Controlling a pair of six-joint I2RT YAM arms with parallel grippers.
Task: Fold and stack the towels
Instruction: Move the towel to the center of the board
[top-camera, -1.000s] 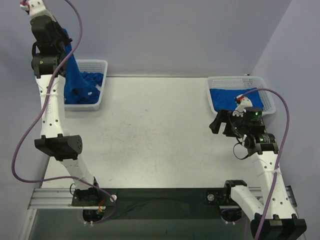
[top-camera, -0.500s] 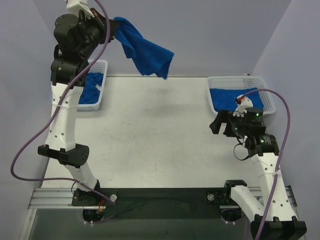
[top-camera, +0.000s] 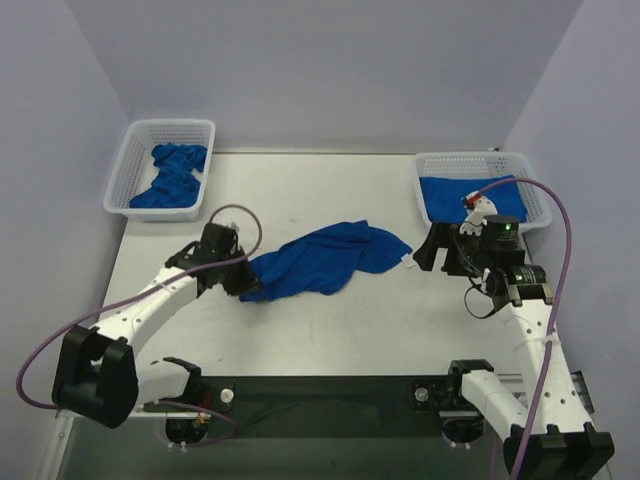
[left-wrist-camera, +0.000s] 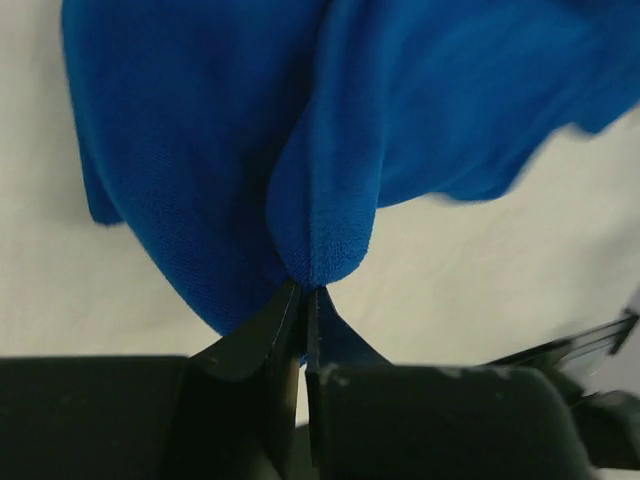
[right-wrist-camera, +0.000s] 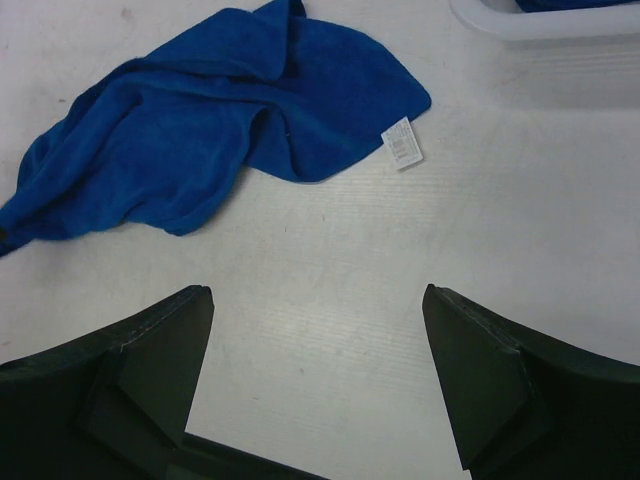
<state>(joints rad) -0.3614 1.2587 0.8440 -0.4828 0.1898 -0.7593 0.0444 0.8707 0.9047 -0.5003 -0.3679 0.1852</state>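
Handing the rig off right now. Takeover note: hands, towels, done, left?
Left hand: shut on an edge of the loose towel, low over the table.
Right hand: open, empty, near that towel's white tag.
Towels: loose towel crumpled mid-table; crumpled heap in the left basket; flat towel in the right basket.
Done: one towel out on the table. Left: spread, fold, stack it; then the heap.

- My left fingers (left-wrist-camera: 250, 370) pinch a towel (left-wrist-camera: 320, 150) fold; the cloth between them is hidden, and the towel runs past the top edge.
- From above, the towel's edge hides the tips of my left gripper (top-camera: 240, 284).
- Basket (right-wrist-camera: 520, 22) in my right wrist view: cut off.
- Tag (right-wrist-camera: 403, 143) print: too small to read.
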